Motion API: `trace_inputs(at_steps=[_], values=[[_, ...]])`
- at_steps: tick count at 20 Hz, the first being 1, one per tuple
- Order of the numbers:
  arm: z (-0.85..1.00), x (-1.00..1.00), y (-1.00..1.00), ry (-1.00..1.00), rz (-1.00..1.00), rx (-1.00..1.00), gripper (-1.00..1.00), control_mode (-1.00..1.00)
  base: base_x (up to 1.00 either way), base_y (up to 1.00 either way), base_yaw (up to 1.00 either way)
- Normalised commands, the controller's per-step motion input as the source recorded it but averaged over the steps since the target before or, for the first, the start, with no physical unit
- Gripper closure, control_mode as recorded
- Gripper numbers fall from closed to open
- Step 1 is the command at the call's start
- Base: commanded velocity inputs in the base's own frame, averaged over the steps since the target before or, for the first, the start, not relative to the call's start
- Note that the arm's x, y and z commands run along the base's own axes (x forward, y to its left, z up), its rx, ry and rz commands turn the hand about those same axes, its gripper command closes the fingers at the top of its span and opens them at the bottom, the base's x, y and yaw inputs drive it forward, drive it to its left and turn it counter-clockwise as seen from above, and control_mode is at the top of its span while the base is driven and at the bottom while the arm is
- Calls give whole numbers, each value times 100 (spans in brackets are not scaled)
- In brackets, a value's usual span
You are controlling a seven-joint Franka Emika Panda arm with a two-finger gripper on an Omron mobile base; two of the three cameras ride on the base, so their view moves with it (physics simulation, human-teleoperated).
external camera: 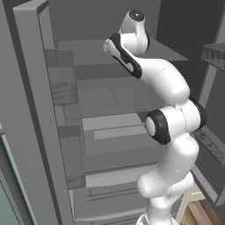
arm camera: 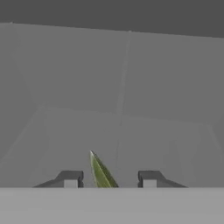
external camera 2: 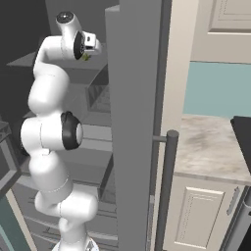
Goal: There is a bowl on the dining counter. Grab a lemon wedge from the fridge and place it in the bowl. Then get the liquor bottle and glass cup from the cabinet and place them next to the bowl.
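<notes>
The fridge (external camera: 101,101) stands open, and my arm reaches up into its top shelf. In the hand view a thin yellow-green lemon wedge (arm camera: 101,173) points up between the two fingertips (arm camera: 70,179). A gap shows on each side of it, so the gripper (arm camera: 109,180) is open around the wedge and not touching it. The right base view shows the gripper (external camera 2: 90,50) pointing into the upper shelf, with a bit of the lemon wedge (external camera 2: 86,57) just under it.
The fridge's grey doors flank the arm: left door (external camera: 30,110), right door (external camera 2: 132,122) with its long handle (external camera 2: 166,186). Grey shelves and drawers (external camera: 114,154) sit below the hand. A marbled wall counter (external camera 2: 211,147) over cream cabinets (external camera 2: 201,215) lies to the right.
</notes>
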Motion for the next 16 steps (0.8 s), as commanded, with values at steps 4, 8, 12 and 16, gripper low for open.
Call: trace_inputs(at_steps=[4,8,12,16], values=[[-40,0,18,6,0,-4,100,-100,0,0,0],[-37,-3,9,4,0,-2,100,-100,0,0,0],[-14,-45,6,0,0,0,100,-100,0,0,0],[0,-88,1,-6,0,0,100,-100,0,0,0]])
